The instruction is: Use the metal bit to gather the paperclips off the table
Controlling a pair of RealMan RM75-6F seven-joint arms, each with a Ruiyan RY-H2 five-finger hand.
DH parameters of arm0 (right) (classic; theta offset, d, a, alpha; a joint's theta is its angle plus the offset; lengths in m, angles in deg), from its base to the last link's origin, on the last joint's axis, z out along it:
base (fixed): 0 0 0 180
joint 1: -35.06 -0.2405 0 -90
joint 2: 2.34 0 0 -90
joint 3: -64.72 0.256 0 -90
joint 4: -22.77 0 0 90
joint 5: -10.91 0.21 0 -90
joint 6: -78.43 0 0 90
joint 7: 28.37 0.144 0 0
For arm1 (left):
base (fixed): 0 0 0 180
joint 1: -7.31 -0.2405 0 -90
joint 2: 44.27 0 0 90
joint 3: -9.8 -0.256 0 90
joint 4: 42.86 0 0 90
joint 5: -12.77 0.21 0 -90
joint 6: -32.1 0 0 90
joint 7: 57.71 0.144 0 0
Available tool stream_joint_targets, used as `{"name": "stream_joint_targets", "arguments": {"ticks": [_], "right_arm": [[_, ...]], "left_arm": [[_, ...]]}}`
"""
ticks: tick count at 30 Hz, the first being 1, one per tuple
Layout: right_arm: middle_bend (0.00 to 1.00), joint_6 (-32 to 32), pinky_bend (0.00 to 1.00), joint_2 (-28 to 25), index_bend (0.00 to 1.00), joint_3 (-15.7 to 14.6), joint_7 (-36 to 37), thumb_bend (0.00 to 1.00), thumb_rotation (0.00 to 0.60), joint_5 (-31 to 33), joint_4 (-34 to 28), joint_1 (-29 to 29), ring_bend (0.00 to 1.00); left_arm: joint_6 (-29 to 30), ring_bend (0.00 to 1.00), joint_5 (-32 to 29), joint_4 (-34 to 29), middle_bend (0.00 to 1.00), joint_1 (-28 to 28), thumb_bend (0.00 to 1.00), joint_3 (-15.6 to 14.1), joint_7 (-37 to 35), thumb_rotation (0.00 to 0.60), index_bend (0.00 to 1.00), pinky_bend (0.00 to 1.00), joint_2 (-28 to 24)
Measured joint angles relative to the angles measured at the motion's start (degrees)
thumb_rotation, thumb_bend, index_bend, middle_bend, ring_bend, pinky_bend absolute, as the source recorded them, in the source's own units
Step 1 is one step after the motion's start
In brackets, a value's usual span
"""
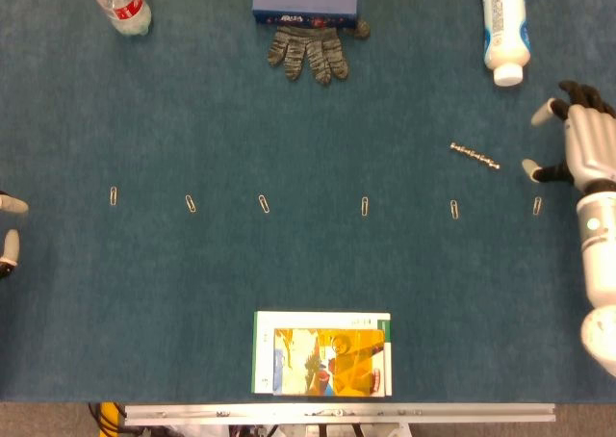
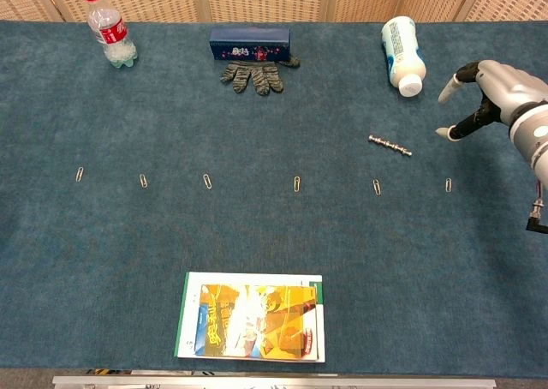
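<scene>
The metal bit (image 1: 474, 155) (image 2: 390, 145), a short knobbly rod, lies on the blue cloth right of centre. Several paperclips lie in a row across the table, from the leftmost paperclip (image 1: 114, 195) (image 2: 80, 174) to the rightmost paperclip (image 1: 537, 206) (image 2: 448, 184). My right hand (image 1: 576, 141) (image 2: 488, 87) hovers right of the bit, fingers spread, holding nothing. Only the fingertips of my left hand (image 1: 8, 223) show at the left edge of the head view, apart and empty.
A water bottle (image 1: 121, 4) stands at the back left. A blue box (image 1: 305, 6) and grey glove (image 1: 310, 52) lie at the back middle, a white bottle (image 1: 504, 23) at the back right. A booklet (image 1: 322, 352) lies near the front edge.
</scene>
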Motion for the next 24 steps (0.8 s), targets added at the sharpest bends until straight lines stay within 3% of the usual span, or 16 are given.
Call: {"name": "stream_joint_targets", "arguments": {"ticks": [9,24], "right_arm": [[0.06,3.9,0.13,3.9,0.10,-1.0,-2.8,0.01,0.600,-4.6,4.1,-2.3,0.00],[0.04,2.5,0.11,7.8,0.07,-5.3,-9.1,0.00,0.600,-8.1,10.9,-4.6,0.00]], "left_arm": [[0.1,0.33,0.1,1.1,0.36,-0.2,0.49,-0.2,-0.8,0.600,0.38,0.31,0.7],[-0.1,0.33,0.0,1.1,0.36,-0.4,0.49,-0.5,-0.7,0.600,0.38,0.31,0.9]]}}
